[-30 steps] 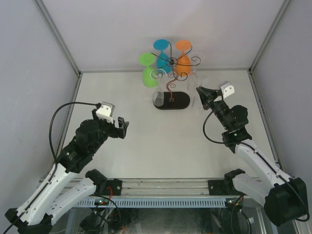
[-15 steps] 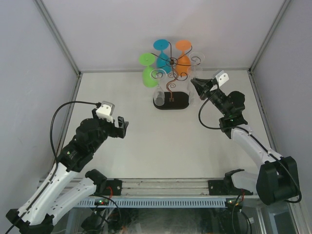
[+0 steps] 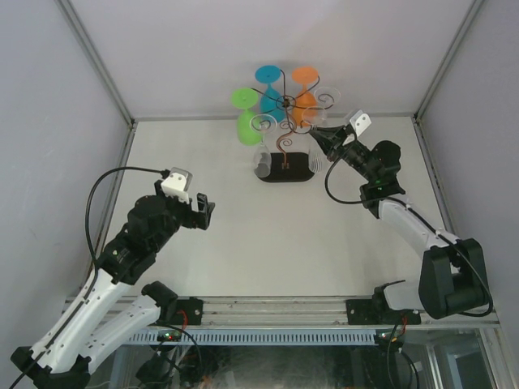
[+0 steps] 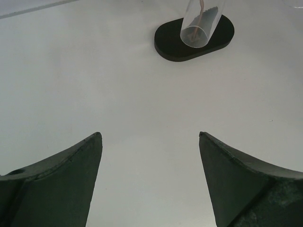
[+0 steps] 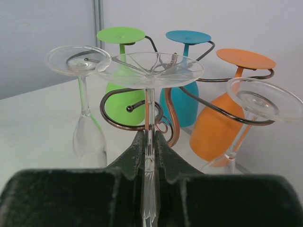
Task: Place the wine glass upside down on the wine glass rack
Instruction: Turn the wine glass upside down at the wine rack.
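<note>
Right gripper (image 5: 149, 142): jaws closed on the thin stem of the clear wine glass (image 5: 149, 66), which is held inverted, its flat ribbed foot uppermost. The glass sits just right of the wine glass rack (image 5: 124, 126), near its curled dark-brown wire arms. The rack stands at the far centre of the white table (image 3: 268, 235) on a black oval base. Hanging inverted on it: green glass (image 5: 122, 101), blue glass (image 5: 185, 101), orange glass (image 5: 215, 127), and two clear ones. Left gripper (image 4: 149, 142): jaws wide apart, empty, above the table.

rack (image 3: 297, 168) at back, wine glass (image 5: 149, 70) right
</note>
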### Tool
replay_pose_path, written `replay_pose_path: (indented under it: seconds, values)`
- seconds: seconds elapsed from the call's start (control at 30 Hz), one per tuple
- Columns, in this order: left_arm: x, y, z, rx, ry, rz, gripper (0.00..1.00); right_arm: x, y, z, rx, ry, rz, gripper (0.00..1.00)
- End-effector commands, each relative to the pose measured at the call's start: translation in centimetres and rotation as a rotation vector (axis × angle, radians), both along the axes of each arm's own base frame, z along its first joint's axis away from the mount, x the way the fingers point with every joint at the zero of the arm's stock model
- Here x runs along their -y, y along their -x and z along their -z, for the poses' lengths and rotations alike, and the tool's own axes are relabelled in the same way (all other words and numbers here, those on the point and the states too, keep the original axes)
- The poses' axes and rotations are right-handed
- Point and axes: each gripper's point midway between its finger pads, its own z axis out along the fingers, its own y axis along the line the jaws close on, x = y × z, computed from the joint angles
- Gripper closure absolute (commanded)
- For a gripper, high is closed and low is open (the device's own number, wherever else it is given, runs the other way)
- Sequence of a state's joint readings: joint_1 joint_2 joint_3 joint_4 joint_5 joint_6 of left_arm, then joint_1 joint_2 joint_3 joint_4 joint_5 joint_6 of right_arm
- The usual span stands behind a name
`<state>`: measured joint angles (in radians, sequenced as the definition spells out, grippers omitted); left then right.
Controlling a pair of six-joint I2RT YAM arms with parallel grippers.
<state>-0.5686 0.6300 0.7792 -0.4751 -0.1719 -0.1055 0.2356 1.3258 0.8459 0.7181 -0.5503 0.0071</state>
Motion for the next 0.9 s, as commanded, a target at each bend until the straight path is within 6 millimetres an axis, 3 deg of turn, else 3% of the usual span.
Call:
replay_pose_path:
  seconds: [0.0,0.47,0.87]
  values:
    - [0.2,-0.2,0.2,0.001,0.014,0.004,0.13,-0.2,-0.5,-2.9,0.089,-0.009,-0.018,1.0]
    - [0.4,-0.3,0.4,-0.01,0.011,0.013,0.13,-0.2,-2.9,-1.2,0.044,-0.006,0.015,1.0]
    - [0.4,-0.3,0.5,-0.017,0.01,0.015,0.13,-1.8,-3.8,-0.3,-0.011,-0.001,-0.054,1.0]
